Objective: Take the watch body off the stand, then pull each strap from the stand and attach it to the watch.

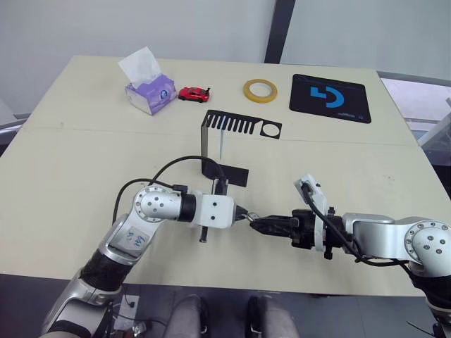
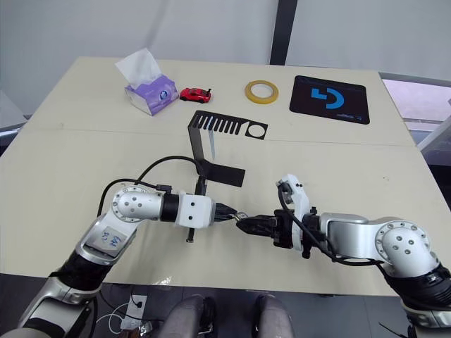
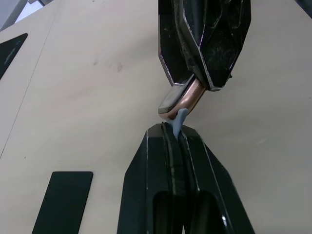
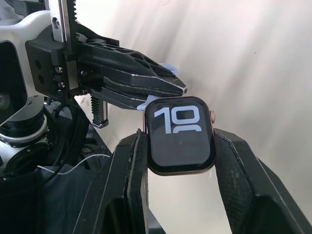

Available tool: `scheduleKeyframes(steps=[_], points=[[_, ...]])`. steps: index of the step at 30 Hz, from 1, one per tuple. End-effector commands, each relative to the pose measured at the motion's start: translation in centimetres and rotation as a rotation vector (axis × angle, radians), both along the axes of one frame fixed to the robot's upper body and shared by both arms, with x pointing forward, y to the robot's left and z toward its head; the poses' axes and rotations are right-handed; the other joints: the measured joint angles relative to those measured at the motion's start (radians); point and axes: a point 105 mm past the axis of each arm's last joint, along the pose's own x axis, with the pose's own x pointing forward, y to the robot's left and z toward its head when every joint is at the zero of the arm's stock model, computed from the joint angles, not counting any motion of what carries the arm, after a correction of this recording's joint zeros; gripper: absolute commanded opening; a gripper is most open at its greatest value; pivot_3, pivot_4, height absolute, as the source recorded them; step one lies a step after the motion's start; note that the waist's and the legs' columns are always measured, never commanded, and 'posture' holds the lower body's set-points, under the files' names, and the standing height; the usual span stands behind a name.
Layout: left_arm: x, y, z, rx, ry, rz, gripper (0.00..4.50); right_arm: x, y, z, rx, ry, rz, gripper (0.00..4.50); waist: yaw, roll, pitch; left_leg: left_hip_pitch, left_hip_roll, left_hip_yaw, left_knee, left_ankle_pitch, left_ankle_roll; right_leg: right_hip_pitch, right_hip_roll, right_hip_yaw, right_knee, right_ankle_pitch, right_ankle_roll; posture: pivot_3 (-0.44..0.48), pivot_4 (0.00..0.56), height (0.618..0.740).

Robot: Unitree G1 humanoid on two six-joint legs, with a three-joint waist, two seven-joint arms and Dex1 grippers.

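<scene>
Right gripper (image 4: 180,161): its 2 black fingers squeeze the watch body (image 4: 179,135) by its sides, screen facing the wrist camera with white digits showing.
Left gripper (image 3: 176,141): its 2 fingers are pressed tight on a pale blue strap (image 3: 179,119), with just a short tip poking out.
Where they meet: low over the table (image 1: 84,162), in front of the stand (image 1: 225,144). The strap tip touches the edge of the watch body.
Stand: off the watch now. 1 thin thing hangs from its slotted top, likely the other strap, but it is too small to tell.
Step, I think: pushing the first strap into the watch's groove.
What could go wrong: the strap is soft, so it could bend or slide past the groove if it goes in crooked. A hard push could twist the watch in the fingers or pop it out.
Farther back: tissue box (image 1: 150,92), red toy car (image 1: 194,94), tape roll (image 1: 260,90), black mat (image 1: 330,98).
</scene>
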Motion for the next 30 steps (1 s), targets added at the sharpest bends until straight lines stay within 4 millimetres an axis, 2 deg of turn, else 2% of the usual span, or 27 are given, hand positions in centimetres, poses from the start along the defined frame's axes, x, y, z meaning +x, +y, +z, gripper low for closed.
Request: scheduleKeyframes(steps=[1, 30], points=[[-1.31, -1.64, 1.47, -0.034, -0.063, -0.078, 0.0, -1.87, 1.89, 1.45, 0.061, -0.027, 0.119, 1.54, 0.0, 0.0, 0.0, 0.0, 0.0, 0.0, 0.0, 0.0, 0.0, 0.0, 0.0, 0.0, 0.0, 0.0, 0.0, 0.0, 0.15, 0.74], [-1.38, -1.58, 1.13, -0.025, -0.034, -0.055, 0.0, -1.76, 1.95, 1.57, 0.066, -0.037, 0.115, 1.54, 0.0, 0.0, 0.0, 0.0, 0.0, 0.0, 0.0, 0.0, 0.0, 0.0, 0.0, 0.0, 0.0, 0.0, 0.0, 0.0, 0.15, 0.74]])
